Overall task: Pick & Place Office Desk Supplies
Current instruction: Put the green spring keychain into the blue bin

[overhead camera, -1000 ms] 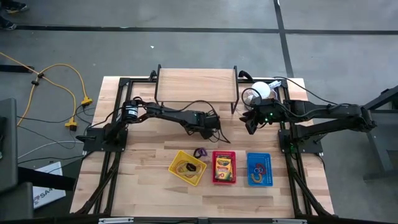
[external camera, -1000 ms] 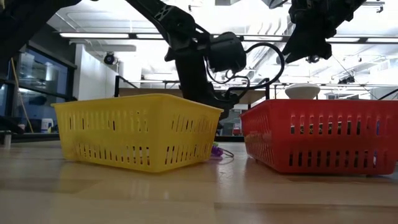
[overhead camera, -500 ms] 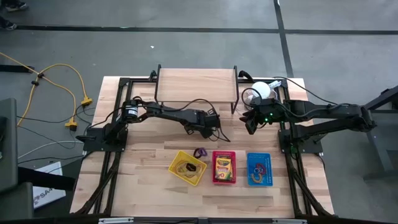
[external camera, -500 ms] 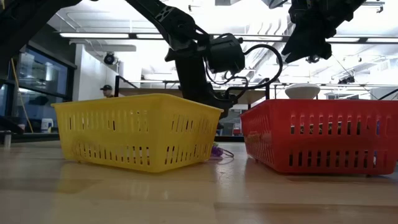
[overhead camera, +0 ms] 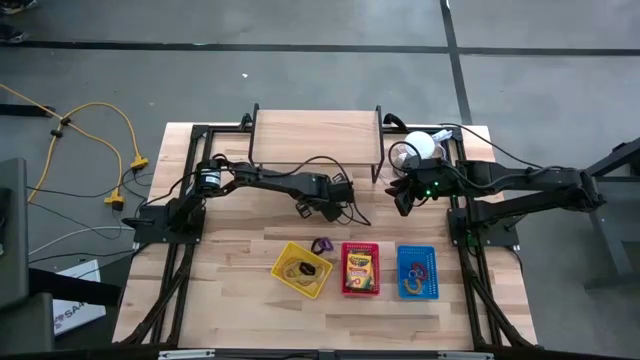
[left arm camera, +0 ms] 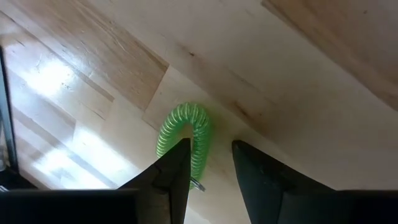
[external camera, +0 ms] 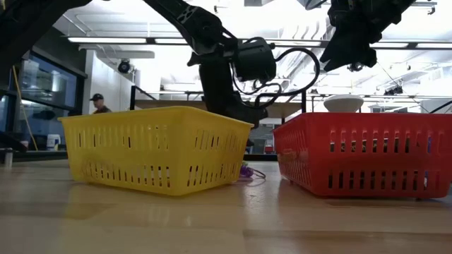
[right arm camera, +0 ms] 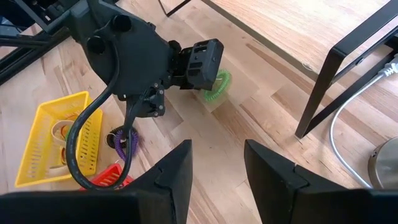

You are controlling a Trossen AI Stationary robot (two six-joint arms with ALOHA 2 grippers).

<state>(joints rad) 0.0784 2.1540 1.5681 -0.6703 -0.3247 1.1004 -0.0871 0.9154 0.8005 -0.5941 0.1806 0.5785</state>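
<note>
Your left gripper [left arm camera: 208, 163] has its fingers [left arm camera: 171, 177] parted around one end of the green coil [left arm camera: 184, 140], which arches away from them on the desk [left arm camera: 298, 112]. They've narrowed since a second ago, though you can't tell if they grip it. Your right gripper [right arm camera: 216, 163] waits open.

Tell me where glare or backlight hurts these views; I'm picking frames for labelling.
Low view: bright ceiling lights behind leave both arms as silhouettes; the yellow basket and red basket stay readable. Left wrist view: a sunlit patch glares on the table, yet the green coil stays clear. High view: evenly lit.
</note>
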